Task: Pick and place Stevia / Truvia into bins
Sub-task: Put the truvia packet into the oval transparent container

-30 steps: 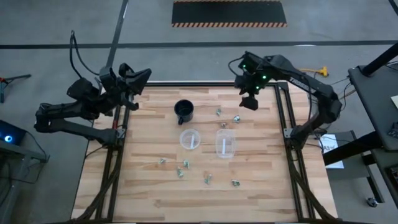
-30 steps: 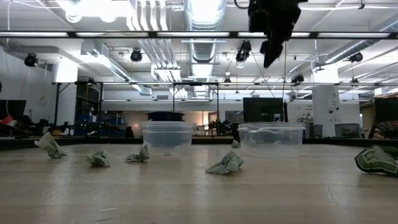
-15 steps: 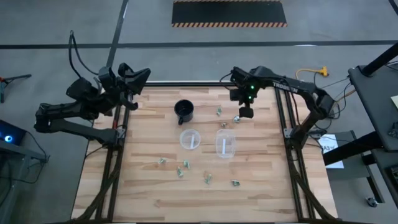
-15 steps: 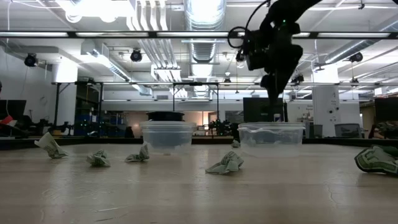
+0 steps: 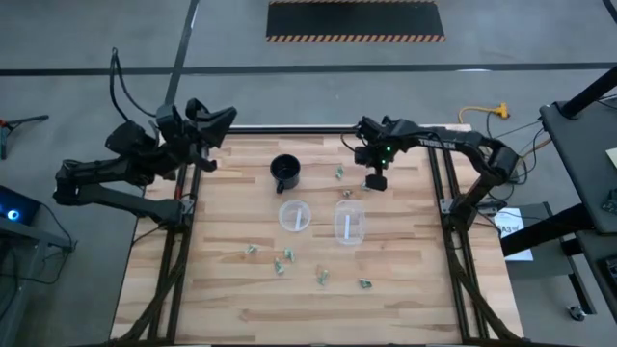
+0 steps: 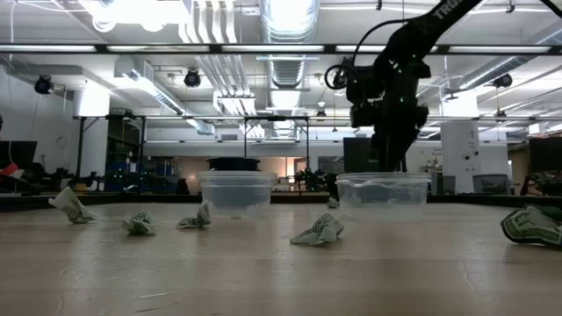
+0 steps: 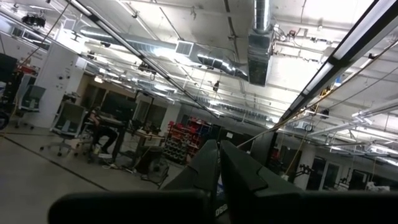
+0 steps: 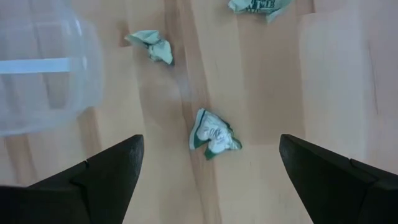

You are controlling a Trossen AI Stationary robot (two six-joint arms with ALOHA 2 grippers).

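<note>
Stevia packet (image 8: pixel 213 134) lies below the open right hand's (image 8: pixel 208 177) fingers (image 8: pixel 109 171).

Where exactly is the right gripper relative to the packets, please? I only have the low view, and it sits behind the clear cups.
Observer: The right gripper hangs over a crumpled sweetener packet on the far side of the right clear cup, toward the table's right edge.
Operator: Thank you. Is it gripping that packet?
Observer: No. The jaws are wide open, with both fingers still above the packet and neither touching it.
Operator: And what about the left arm?
Observer: The left gripper is shut and empty. It sits by the table's far left corner, pointing up toward the ceiling.
</note>
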